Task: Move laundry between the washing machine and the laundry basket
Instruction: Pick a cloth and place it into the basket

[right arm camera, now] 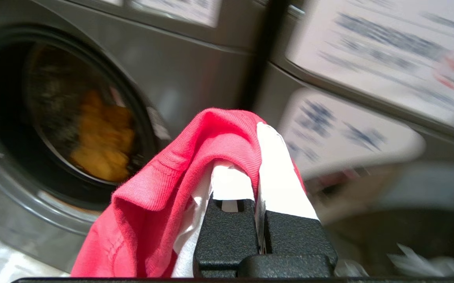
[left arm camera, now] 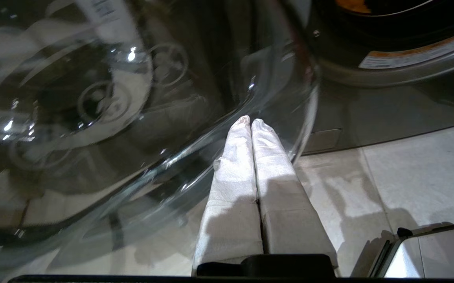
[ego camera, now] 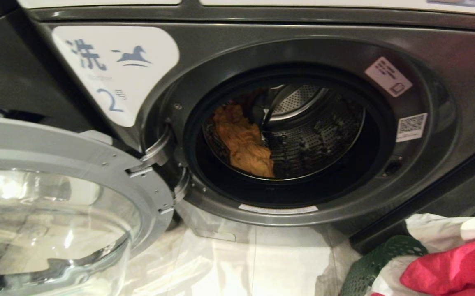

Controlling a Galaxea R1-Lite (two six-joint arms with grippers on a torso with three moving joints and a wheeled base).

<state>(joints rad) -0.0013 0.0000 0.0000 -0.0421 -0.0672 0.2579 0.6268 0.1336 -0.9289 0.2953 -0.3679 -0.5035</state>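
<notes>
The washing machine (ego camera: 262, 45), dark grey with a label marked 2, stands with its round glass door (ego camera: 56, 193) swung open to the left. An orange-yellow garment (ego camera: 243, 142) lies in the drum, and it also shows as an orange garment (right arm camera: 101, 145) in the right wrist view. The green laundry basket (ego camera: 369, 267) sits at the lower right, holding white and red laundry (ego camera: 451, 267). My right gripper (right arm camera: 252, 133) is shut on a red garment (right arm camera: 164, 184), held up to the right of the washer's opening. My left gripper (left arm camera: 250, 120) is shut and empty, low beside the glass door (left arm camera: 93, 98).
A second like washer (right arm camera: 348, 129) with a white label stands beside this one in the right wrist view. Pale floor tiles (ego camera: 262, 263) lie before the machine. The open door takes up the left side of the space.
</notes>
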